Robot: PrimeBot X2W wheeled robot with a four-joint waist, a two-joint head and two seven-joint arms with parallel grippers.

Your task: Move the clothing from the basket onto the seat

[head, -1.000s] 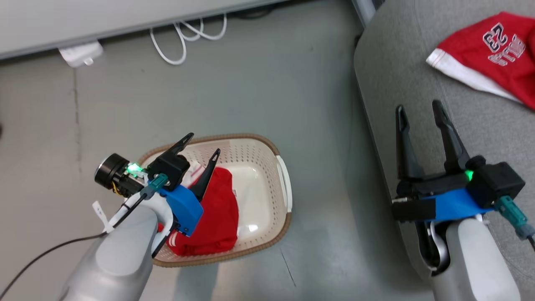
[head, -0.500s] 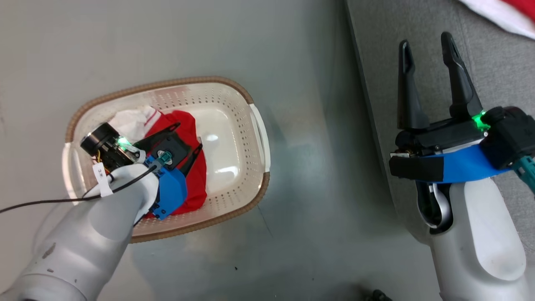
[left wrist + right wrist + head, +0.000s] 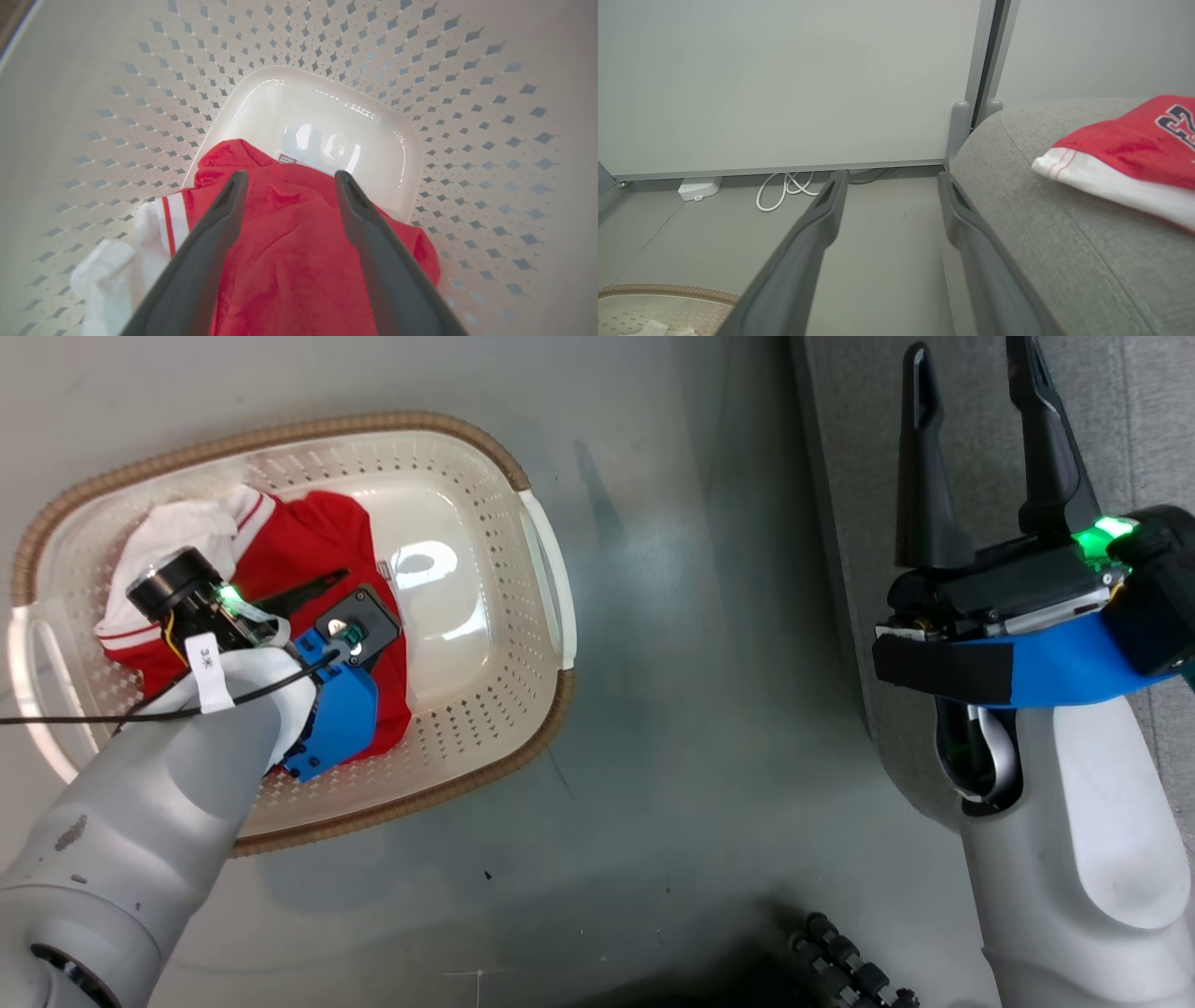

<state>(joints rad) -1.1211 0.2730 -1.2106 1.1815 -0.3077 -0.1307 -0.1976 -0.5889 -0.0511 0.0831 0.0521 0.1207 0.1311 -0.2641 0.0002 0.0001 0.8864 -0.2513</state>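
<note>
Down inside the perforated cream basket point(image 3: 467, 116), my left claw point(image 3: 287, 179) has sunk lower, spread wide over soft crumpled red clothing point(image 3: 289, 242); my right claw point(image 3: 969, 355) hangs wide too.

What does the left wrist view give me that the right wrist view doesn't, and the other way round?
Left wrist view: the left hand open over the red garment lying in the basket. Right wrist view: the right hand open, the seat bearing the other red garment, a white cable by the wall. Both: the basket and an open hand.
</note>
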